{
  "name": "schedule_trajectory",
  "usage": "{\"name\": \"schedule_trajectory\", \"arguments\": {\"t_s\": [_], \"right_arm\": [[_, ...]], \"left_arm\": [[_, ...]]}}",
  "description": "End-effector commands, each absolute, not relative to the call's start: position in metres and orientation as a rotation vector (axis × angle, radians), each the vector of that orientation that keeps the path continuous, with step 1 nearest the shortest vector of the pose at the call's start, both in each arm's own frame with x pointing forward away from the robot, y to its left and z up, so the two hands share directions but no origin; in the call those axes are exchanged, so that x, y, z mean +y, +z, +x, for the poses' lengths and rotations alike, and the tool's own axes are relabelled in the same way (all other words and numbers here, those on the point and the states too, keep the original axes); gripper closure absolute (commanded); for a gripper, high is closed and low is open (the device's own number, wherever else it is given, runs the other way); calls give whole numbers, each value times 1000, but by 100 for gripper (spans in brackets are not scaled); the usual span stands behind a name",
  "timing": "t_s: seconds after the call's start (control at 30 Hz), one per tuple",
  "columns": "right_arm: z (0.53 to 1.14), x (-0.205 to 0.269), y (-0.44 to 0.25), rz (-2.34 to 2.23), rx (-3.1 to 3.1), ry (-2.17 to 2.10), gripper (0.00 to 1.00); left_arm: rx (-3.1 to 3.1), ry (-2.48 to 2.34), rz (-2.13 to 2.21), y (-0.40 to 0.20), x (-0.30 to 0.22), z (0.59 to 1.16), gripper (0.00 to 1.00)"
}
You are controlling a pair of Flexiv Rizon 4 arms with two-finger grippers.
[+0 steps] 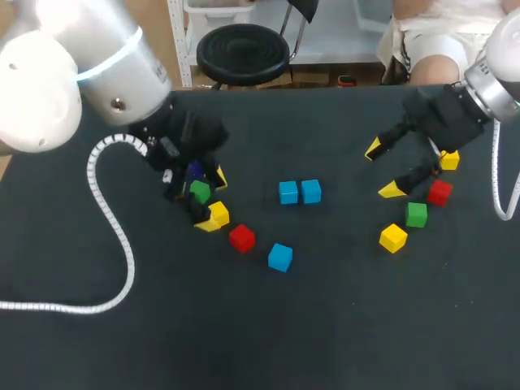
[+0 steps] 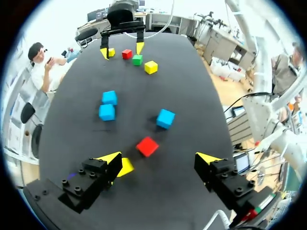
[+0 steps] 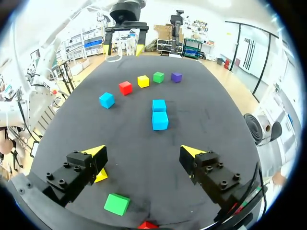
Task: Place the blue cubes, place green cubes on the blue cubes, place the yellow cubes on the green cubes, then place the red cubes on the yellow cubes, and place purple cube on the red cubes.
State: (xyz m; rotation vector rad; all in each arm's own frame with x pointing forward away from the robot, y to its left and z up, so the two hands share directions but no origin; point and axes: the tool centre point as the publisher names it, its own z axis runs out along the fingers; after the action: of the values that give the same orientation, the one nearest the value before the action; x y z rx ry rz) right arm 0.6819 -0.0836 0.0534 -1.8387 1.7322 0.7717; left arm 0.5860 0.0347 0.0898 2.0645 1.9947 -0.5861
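Hovering spread, left gripper [image 2: 159,160] and right gripper [image 3: 142,152] hold nothing. Loose blue cube [image 1: 280,257] sits nearer than the touching blue pair [image 1: 289,192]. Green cube [image 1: 200,192] seemingly under left gripper, half hidden. Probably light, rigid; pinch opposite flat faces square-on.

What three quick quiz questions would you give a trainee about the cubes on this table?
1. True or false: the pair of blue cubes is stacked one on the other.
2. How many blue cubes lie on the table?
3. What colour is the cube nearest the lone blue cube? A) red B) purple C) green

Key: 1 false, they sit side by side; 2 three; 3 A, the red cube.
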Motion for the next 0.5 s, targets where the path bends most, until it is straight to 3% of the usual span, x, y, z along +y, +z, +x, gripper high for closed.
{"name": "schedule_trajectory", "arguments": {"t_s": [0.03, 0.5], "right_arm": [[681, -84, 53, -1837, 1730, 771, 0], [681, -84, 53, -1837, 1730, 771, 0]], "left_arm": [[1950, -586, 2114, 86, 26, 575, 0], [1949, -578, 2169, 71, -15, 559, 0]]}}
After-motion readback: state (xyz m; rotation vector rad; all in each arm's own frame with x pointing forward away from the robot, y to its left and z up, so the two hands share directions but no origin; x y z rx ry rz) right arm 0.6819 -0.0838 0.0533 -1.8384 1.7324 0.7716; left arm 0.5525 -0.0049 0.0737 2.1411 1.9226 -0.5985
